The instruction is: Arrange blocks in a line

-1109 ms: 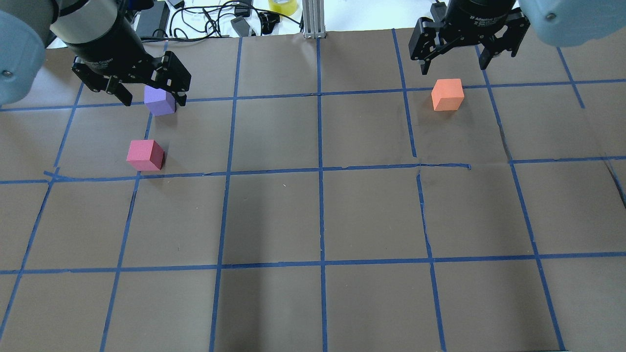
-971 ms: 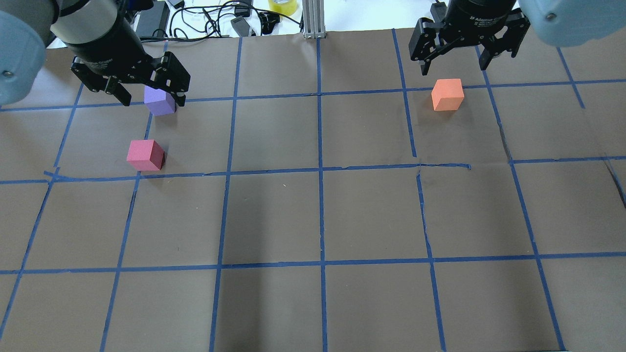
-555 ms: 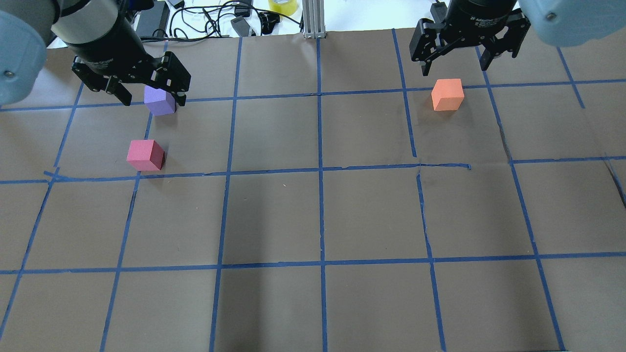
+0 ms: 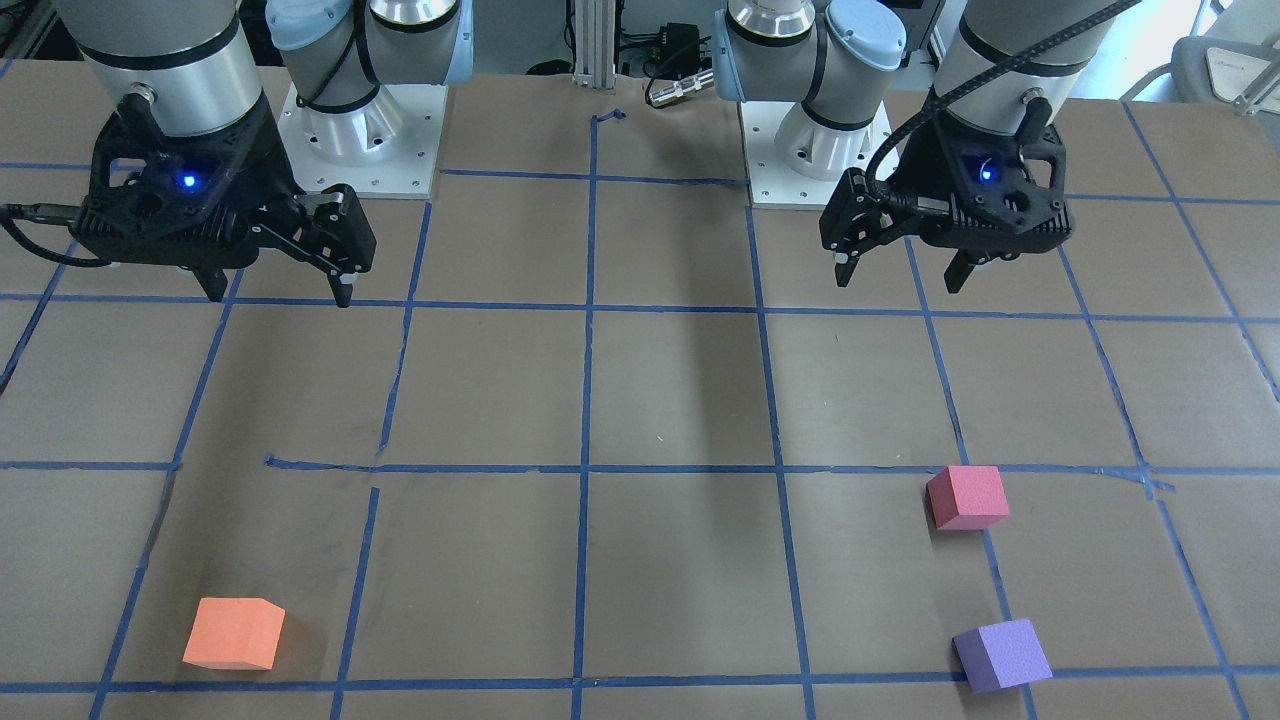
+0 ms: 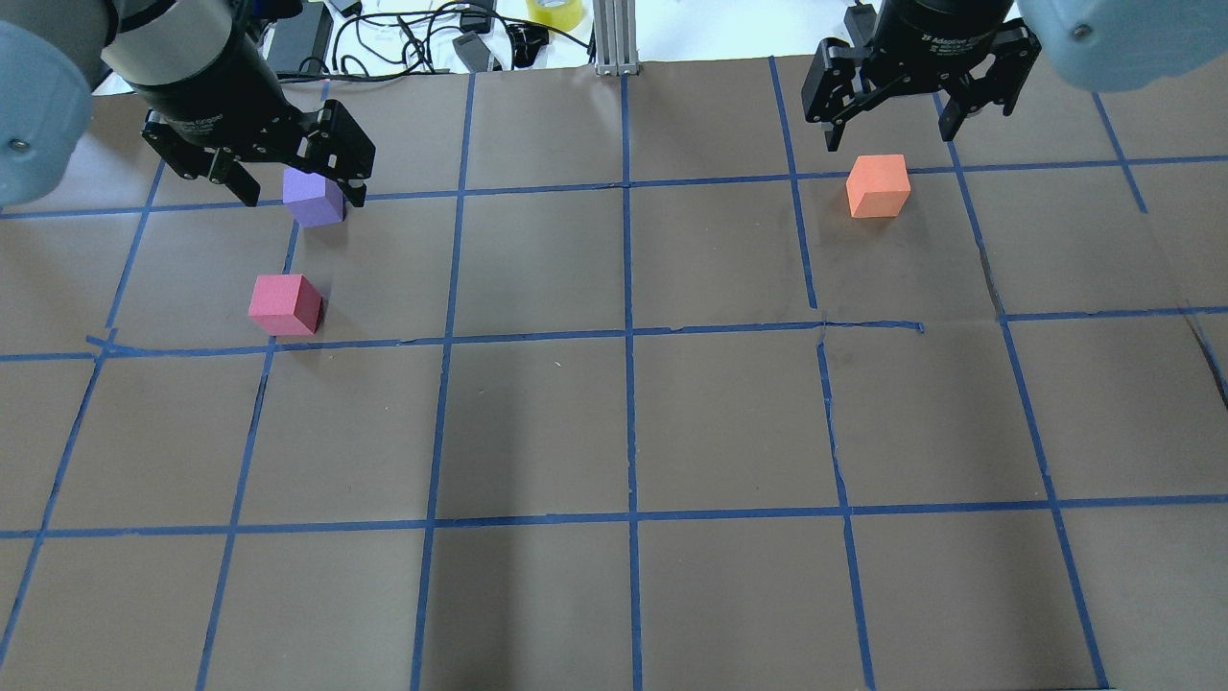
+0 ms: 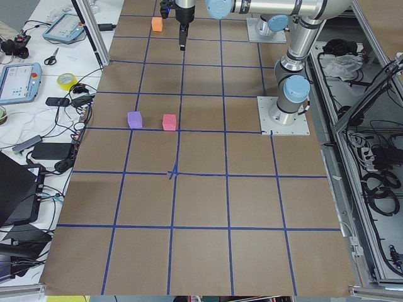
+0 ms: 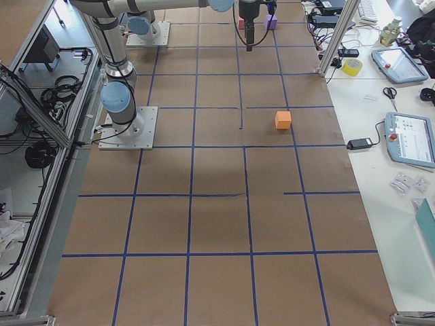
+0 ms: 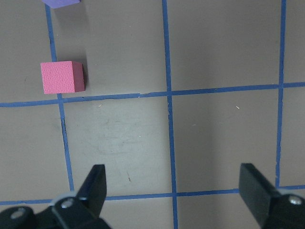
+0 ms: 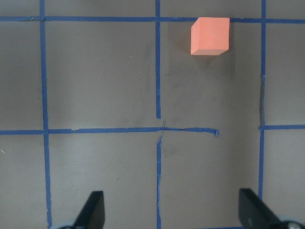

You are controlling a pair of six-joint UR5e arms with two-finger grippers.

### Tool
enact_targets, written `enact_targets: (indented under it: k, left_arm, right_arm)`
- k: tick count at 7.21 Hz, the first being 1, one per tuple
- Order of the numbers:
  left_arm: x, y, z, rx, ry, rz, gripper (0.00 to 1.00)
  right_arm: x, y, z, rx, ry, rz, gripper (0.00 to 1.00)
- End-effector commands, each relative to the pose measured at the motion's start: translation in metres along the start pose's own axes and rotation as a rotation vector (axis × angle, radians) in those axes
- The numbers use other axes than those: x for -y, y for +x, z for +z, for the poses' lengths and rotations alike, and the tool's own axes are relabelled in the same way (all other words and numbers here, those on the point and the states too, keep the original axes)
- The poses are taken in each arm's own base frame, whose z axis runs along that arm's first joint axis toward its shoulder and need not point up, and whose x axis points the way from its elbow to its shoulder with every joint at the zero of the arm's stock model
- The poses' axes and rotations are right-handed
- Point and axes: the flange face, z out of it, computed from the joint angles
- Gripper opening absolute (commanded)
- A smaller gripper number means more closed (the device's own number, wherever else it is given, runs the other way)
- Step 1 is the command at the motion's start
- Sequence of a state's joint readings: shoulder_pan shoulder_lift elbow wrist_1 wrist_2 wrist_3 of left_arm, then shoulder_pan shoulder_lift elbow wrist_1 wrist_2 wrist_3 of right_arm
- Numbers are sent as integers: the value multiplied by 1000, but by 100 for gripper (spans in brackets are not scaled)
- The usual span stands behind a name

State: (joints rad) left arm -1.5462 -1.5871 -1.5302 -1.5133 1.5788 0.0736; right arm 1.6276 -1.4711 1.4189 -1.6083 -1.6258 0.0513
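You can read one line of white print, "2F Adaptive Gripper", on the black body of the right pincer (image 5: pixel 890 137) in the overhead view. A smaller line sits beneath it, too fine for you to make out. The left pincer (image 5: pixel 304 200) carries similar white print on its body, but there you get only blurred letters, and the screens of the control tablets (image 7: pixel 411 139) lying beside the tabletop (image 7: pixel 217 224) in the side views are too small to read.
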Motion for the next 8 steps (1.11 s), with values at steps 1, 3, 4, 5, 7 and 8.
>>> enact_targets:
  k: [1, 3, 4, 5, 7, 8]
  left_arm:
    - [1, 0, 0, 0, 4, 2, 100]
    - [0, 0, 0, 0, 3, 2, 100]
    - [1, 0, 0, 0, 4, 2, 100]
    - [0, 0, 0, 0, 3, 2, 100]
    - [0, 0, 0, 0, 3, 2, 100]
    - [1, 0, 1, 0, 3, 2, 100]
  right_arm:
    - [0, -3, 1, 27, -5, -2, 100]
    - [0, -2, 1, 27, -7, -1, 100]
    - [-1, -3, 3, 27, -17, -3, 100]
    - [-2, -3, 3, 26, -22, -3, 100]
    - [-1, -3, 3, 26, -20, -3, 100]
    - [-1, -3, 3, 26, -20, -3, 100]
